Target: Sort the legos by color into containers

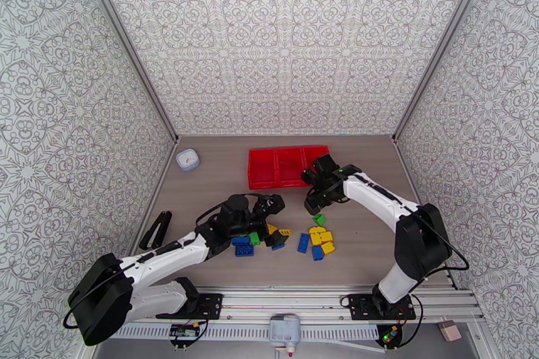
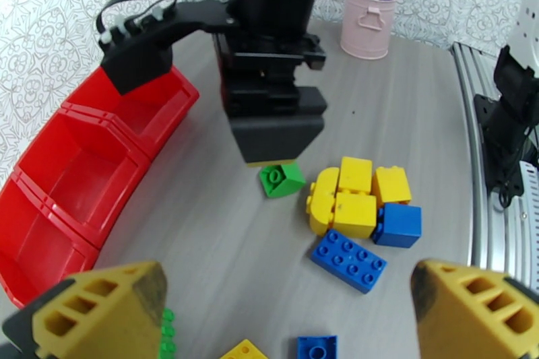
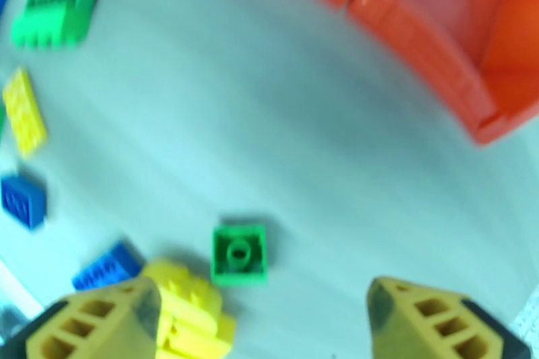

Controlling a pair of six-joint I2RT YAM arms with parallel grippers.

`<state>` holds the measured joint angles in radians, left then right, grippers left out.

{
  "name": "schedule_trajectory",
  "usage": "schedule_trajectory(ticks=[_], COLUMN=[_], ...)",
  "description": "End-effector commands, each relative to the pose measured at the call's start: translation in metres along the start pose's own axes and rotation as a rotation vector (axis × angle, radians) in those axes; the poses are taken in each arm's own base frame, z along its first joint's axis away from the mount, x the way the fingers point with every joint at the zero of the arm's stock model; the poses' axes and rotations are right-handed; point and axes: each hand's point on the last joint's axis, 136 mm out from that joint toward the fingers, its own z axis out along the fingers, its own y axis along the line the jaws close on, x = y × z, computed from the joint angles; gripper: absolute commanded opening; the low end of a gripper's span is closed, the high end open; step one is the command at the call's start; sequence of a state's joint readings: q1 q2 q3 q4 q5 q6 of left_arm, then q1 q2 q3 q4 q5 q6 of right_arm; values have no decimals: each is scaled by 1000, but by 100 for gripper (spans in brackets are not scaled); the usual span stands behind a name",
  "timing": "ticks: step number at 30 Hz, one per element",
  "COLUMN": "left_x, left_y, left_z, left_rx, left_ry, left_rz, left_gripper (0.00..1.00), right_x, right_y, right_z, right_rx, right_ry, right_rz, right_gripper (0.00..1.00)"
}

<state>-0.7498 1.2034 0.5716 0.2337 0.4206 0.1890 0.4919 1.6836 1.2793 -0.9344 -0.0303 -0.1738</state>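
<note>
1. Below the right hand (image 3: 263, 303), its fingers spread and empty, a small green brick (image 3: 238, 254) sat on the surface (image 1: 209, 185).
2. The left hand (image 2: 286, 300) hung likewise spread, holding nothing, over more legos (image 1: 244, 246).
3. Beside them, blue and yellow bricks (image 1: 322, 239) lay loose.
4. Farther off, the red tray (image 1: 250, 168) looked empty in all three compartments: sorting apparently unstarted, every brick left.

white clock (image 1: 188, 159) at far-left corner of the grey table (image 1: 367, 151), black tool-like thing (image 1: 155, 230) lying along the left edge, pink bucket (image 2: 367, 21) holding pens upright near the wall, patterned panels (image 1: 283, 37) on three sides
</note>
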Motion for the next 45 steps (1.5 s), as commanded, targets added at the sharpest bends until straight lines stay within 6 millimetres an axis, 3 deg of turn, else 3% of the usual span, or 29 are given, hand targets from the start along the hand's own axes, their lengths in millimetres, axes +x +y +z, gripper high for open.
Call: schedule_trajectory(ticks=[1, 6, 22, 32, 38, 45], left_x=[9, 10, 12, 14, 12, 8], left_y=[-4, -5, -5, -4, 0, 17], left_z=[1, 1, 2, 2, 3, 4], left_rx=[31, 38, 38, 36, 11, -85], left_ry=[23, 24, 26, 31, 25, -19], left_rz=[0, -7, -10, -10, -15, -55], left_gripper=[100, 100, 100, 100, 100, 100], right_x=[16, 18, 22, 24, 0, -68], right_y=[7, 6, 7, 8, 9, -25], right_z=[8, 24, 65, 59, 40, 5], right_rx=[-15, -2, -29, -29, -23, 93], right_ry=[117, 184, 275, 263, 131, -237], right_rz=[-51, -56, -43, -27, 23, 247], right_gripper=[82, 79, 56, 35, 29, 25])
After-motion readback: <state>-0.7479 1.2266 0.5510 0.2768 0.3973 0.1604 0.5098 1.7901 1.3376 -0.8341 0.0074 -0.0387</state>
